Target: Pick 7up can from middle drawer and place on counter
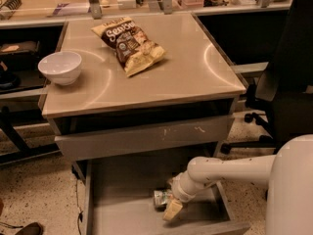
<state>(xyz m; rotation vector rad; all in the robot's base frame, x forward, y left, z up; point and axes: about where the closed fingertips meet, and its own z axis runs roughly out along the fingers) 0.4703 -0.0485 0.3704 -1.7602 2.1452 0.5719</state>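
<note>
The 7up can [161, 198] lies on its side on the floor of the open middle drawer [122, 199], near the drawer's centre-right. My gripper [172, 205] reaches down into the drawer from the right on a white arm, right at the can's right end, with a pale finger [172, 210] just below it. The can rests on the drawer floor. The counter [181, 77] is the glossy beige top above the drawers.
A white bowl [60, 67] sits at the counter's left edge. A brown-and-yellow chip bag [129, 44] lies at the counter's back centre. A grey drawer with pale scratches [146, 137] sits above the open one. A black office chair [286, 82] stands at the right.
</note>
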